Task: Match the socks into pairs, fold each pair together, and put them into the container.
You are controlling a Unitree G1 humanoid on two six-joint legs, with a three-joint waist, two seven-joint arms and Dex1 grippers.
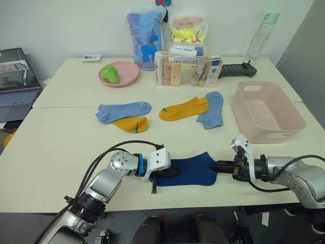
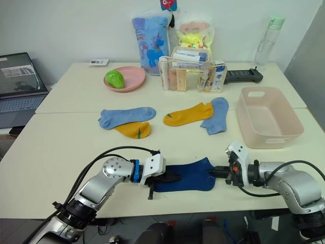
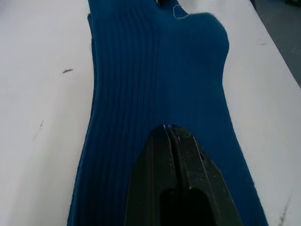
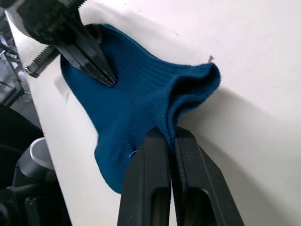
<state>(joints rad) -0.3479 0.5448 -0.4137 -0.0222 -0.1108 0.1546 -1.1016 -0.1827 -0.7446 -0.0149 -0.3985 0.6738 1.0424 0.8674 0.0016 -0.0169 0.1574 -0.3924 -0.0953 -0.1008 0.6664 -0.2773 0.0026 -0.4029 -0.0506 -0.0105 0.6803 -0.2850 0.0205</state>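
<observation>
The navy socks (image 1: 190, 170) lie flat near the front edge of the table (image 1: 61, 152). The left claw (image 3: 168, 134) is closed, pressing on one end; the right claw (image 4: 170, 136) is clamped on the other end's edge. No writing can be read.

Cream table (image 1: 61, 152) carries socks (image 1: 188, 170), container (image 1: 266, 112), plate (image 1: 119, 74)

Navy socks (image 1: 190, 171) at near table edge between pincers; container (image 1: 267, 111) far right; other socks behind.
</observation>
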